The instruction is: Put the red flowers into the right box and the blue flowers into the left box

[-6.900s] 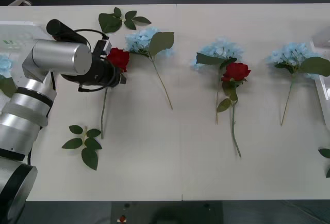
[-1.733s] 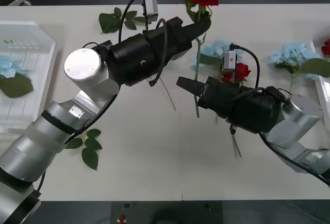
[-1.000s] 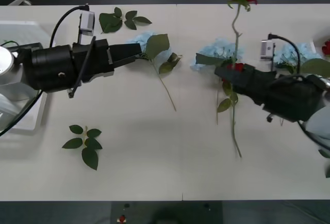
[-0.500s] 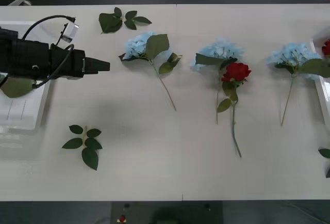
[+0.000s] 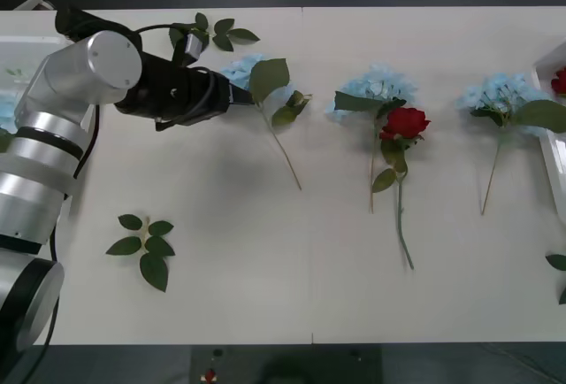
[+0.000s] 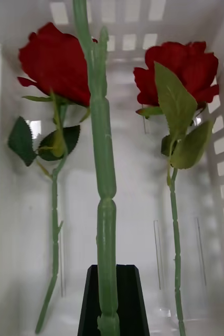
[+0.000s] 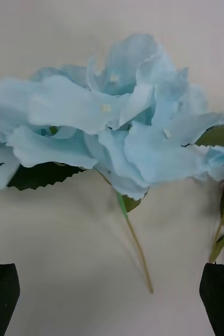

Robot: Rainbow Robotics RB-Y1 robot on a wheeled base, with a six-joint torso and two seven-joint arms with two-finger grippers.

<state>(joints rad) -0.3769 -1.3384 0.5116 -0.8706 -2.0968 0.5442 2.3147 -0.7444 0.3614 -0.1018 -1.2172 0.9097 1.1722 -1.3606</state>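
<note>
Table [image 5: 265,260]: white, broad bare stretch along the near half; far half lined with flowers.
Left box [image 5: 26,48]: at the table's left edge, mostly hidden behind the left arm; 1 blue bloom [image 5: 7,110] inside at the frame edge.
Right box [image 5: 553,149]: just its rim at the table's right edge in front view; right wrist view looks inside to a slotted white wall [image 6: 143,37] and 2 red roses, 1 [image 6: 56,63] beside the other [image 6: 177,71], lying apart.
Left gripper [image 5: 240,94]: reaching from the left over the leftmost blue flower [image 5: 243,70]; left wrist view has black fingertips [image 7: 1,291] spread wide at both corners, nothing between them, pale bloom [image 7: 106,121] and thin stem just ahead.
Right gripper [image 6: 112,299]: over the right box, black fingers closed on a thick green rose stem [image 6: 101,157].
Blue flowers on table: 3 in a row, the middle [image 5: 376,88] and the right [image 5: 504,92] well apart.
Red rose on table [image 5: 404,123]: touching the middle blue flower, stem toward the near edge.
Leaf sprigs: 1 [image 5: 146,247] near the left arm, 1 [image 5: 212,32] at the far edge behind the left gripper.
</note>
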